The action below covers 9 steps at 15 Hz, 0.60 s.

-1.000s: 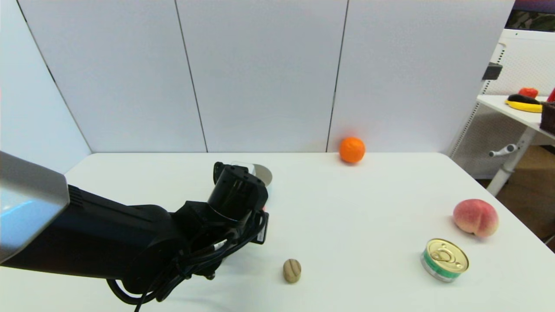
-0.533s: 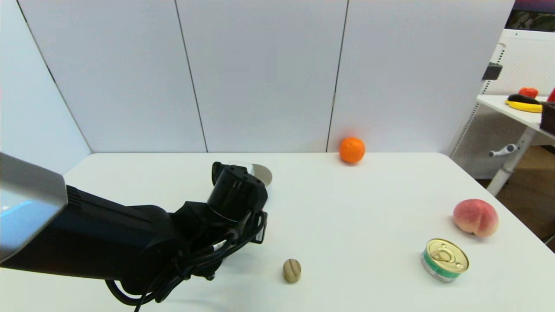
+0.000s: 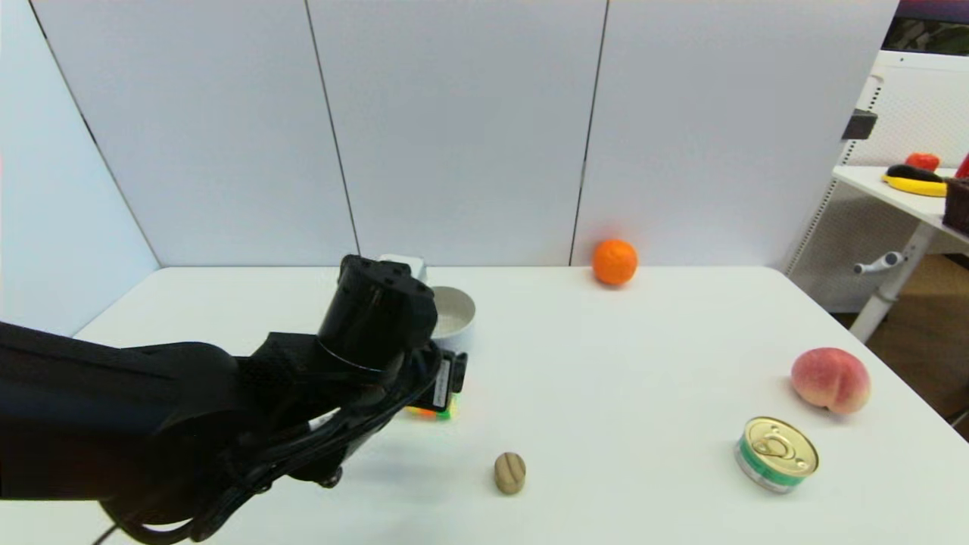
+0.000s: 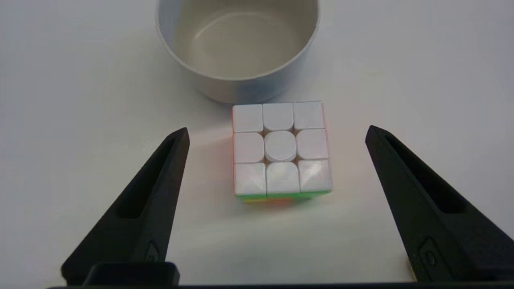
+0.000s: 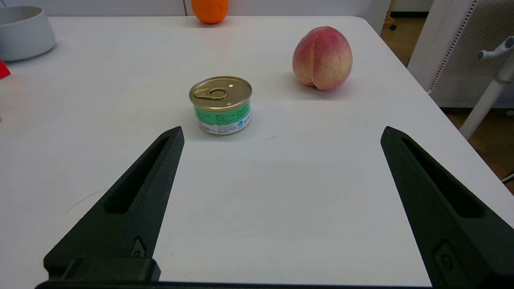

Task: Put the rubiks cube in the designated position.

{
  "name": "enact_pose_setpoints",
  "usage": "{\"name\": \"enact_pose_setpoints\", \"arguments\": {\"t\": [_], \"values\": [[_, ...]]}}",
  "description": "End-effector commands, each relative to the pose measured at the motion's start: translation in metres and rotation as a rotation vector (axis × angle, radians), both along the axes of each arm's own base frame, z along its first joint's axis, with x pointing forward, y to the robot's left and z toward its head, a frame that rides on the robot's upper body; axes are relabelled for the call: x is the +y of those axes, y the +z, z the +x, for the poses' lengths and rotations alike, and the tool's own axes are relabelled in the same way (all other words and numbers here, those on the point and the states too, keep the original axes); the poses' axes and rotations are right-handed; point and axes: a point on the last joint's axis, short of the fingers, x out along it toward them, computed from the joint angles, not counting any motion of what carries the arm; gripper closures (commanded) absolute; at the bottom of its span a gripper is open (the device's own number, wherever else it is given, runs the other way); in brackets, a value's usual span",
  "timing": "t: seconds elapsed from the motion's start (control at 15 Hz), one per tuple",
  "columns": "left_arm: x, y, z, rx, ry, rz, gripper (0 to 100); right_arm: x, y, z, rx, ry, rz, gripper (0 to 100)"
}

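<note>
Left gripper [image 4: 277, 134] hangs over the rubiks cube [image 4: 281, 148], fingers spread wide, one to each side and well clear of it. The cube sits flat on the desk [image 4: 80, 100], white face up, just beside the grey bowl [image 4: 237, 44]; whether they touch cannot be told. In the head view only a green-orange sliver of the cube [image 3: 433, 411] shows under the wrist.

Step in hand, as judged: open and back off upward. The cube lies slightly off-centre between the fingers, toward one side, and a touch rotated; for any later grasp, centre it and square the wrist so the pads meet two opposite flat faces, not edges. Come down far enough to grip mid-height. Keep the far fingertips off the bowl wall. Designated position is not marked; the bowl is a likely candidate.

Materials: cube is hard glossy plastic, rounded tiles, seams faint, likely slick under the pads. Bowl is matte, smooth, straight-walled, empty.

Right gripper [image 5: 281, 134] idles, fingers apart, facing a tin can [image 5: 220, 105] and peach [image 5: 322, 58].
</note>
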Motion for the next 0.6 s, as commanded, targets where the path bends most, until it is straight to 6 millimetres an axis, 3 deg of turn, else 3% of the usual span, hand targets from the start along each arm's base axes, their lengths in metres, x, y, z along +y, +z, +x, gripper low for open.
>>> {"name": "enact_pose_setpoints", "arguments": {"t": [0.07,0.13,0.4,0.6], "values": [[0.038,0.067,-0.051,-0.154,-0.072,-0.100,0,0.000,0.000,0.000,0.001,0.001,-0.001,0],[0.052,0.078,-0.061,-0.196,-0.087,-0.093,0,0.000,0.000,0.000,0.001,-0.001,0.001,0],[0.139,0.104,-0.098,-0.304,-0.018,-0.069,0,0.000,0.000,0.000,0.001,-0.001,0.001,0],[0.181,0.113,-0.127,-0.363,-0.085,-0.077,0,0.000,0.000,0.000,0.001,0.001,-0.001,0]]}}
